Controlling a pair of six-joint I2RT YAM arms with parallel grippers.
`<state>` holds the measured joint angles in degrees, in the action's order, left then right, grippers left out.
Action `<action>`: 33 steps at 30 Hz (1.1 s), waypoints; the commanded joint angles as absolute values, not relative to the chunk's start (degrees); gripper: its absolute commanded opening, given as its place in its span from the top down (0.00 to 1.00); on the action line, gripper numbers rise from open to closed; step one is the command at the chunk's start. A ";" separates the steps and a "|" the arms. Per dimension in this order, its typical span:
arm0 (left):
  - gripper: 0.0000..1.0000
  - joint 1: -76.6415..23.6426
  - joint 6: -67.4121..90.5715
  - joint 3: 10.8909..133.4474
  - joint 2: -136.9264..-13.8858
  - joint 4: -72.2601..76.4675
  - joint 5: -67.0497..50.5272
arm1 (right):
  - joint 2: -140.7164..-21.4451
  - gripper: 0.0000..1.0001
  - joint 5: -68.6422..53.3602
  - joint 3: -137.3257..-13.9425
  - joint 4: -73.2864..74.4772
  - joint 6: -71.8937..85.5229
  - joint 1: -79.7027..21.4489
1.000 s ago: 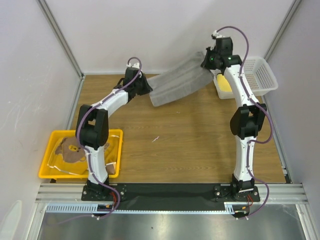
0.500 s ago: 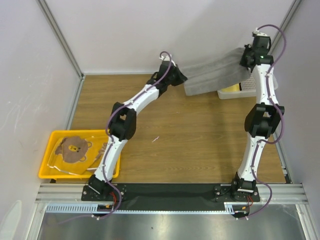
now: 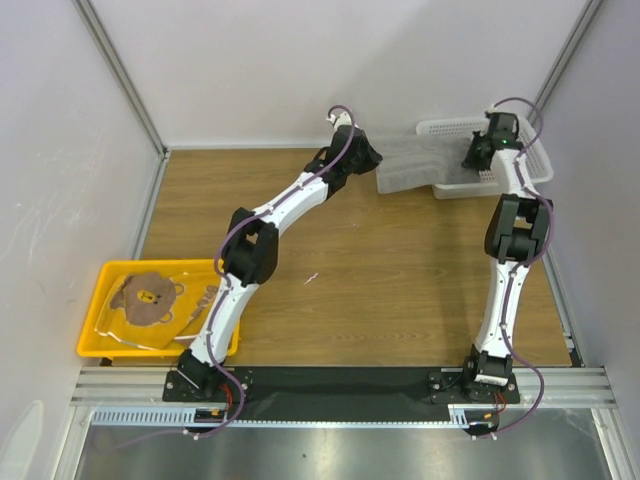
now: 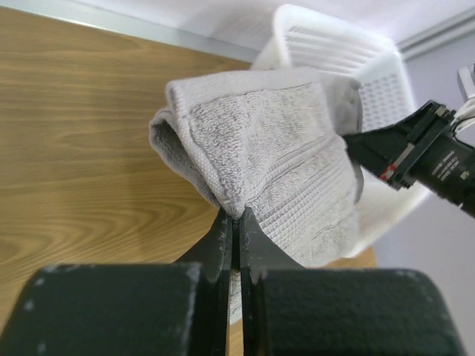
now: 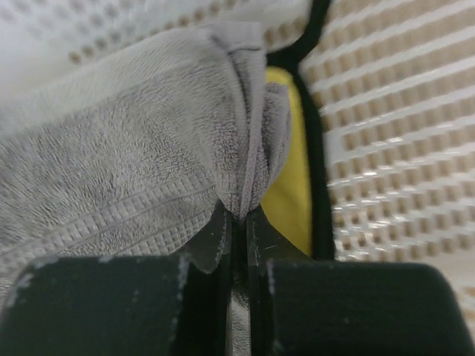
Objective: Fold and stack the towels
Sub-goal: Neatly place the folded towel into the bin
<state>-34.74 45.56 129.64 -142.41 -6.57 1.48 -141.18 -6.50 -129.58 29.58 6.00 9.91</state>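
Wood-grain tabletop (image 3: 330,290) ran between pale walls, and all the action sat at the far right corner. Both arms reached out there, sharing one plain grey terry towel (image 4: 267,148) between them. The left gripper (image 4: 234,213) had its black fingers pinched tight on a bunched corner of that towel, jaws pressed together with cloth squeezed between the tips. Over on the other end, the right gripper (image 5: 239,213) was clamped just as firmly on a gathered fold of the same towel, right above the white mesh plastic basket (image 3: 535,165). From above, the grey towel lay spread from the left gripper across the basket's left rim and into it, its left end hanging out over the table; whether that end touched the wood could not be told. In the right wrist view a blurred strip of plain yellow towel (image 5: 286,193) showed just beneath the grey cloth, inside the basket. Well apart, at the near left, the yellow plastic tray (image 3: 92,345) held the yellow-orange towel with the brown bear face (image 3: 150,297), lying flat, face up.
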 commanded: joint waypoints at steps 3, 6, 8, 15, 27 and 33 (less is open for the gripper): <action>1.00 -33.75 39.99 126.84 -131.93 -11.42 9.21 | -137.12 1.00 -8.79 -123.08 23.91 8.17 5.46; 1.00 -32.35 39.99 121.92 -128.85 -13.18 10.28 | -134.30 1.00 -9.58 -116.57 22.15 9.93 3.35; 1.00 -30.94 40.87 117.96 -125.97 -14.93 10.46 | -132.38 1.00 -10.98 -113.57 21.54 12.03 1.68; 1.00 -26.47 38.23 97.06 -110.78 -15.12 14.77 | -125.08 1.00 -10.37 -100.82 19.87 18.88 -6.76; 1.00 -18.19 25.42 74.96 -90.44 -16.70 18.19 | -116.28 1.00 -6.33 -92.01 17.84 31.29 -20.22; 1.00 -18.54 24.78 81.90 -89.82 -17.58 10.83 | -112.51 1.00 -4.05 -97.90 24.60 29.71 -18.81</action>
